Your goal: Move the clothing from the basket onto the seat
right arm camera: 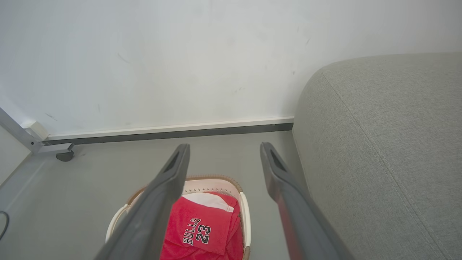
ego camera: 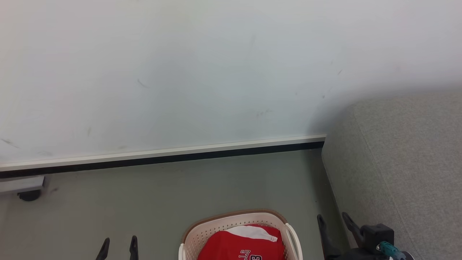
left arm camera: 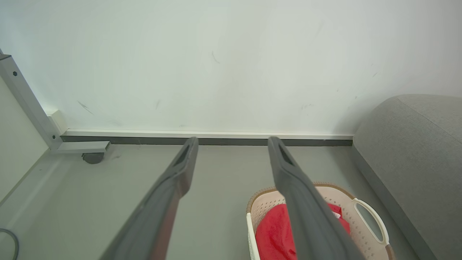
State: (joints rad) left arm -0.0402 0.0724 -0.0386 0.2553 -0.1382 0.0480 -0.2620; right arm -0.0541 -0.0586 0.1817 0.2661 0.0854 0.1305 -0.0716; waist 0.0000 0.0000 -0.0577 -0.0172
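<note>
- The basket [ego camera: 202,234] stands on the grey floor [ego camera: 162,195] at the bottom centre of the head view. Its brown rim and one white handle show, and the bottom edge cuts off its near part.
- The clothing [ego camera: 238,243] lies inside the basket: red fabric with a white band towards the top. In the right wrist view the black-and-white "BULLS 23" lettering faces up.
- How many garments lie under the jersey is hard to tell; possibly more than one.
- The seat [ego camera: 404,162] fills the right side of the frame, just right of the basket. A narrow strip of floor lies between them, and nothing lies on the grey fabric.
- The left tool [ego camera: 119,247] shows at the lower left, fingers spread apart and empty, above bare floor left of the basket.
- The right tool [ego camera: 332,216] shows at the lower right, between basket and seat, its fingers likewise parted with nothing between them.
- A pale wall [ego camera: 216,72] with a light-and-dark skirting strip [ego camera: 180,155] spans the upper frame.
- A dark caster [ego camera: 29,195] under a metal frame sits at the far left.
</note>
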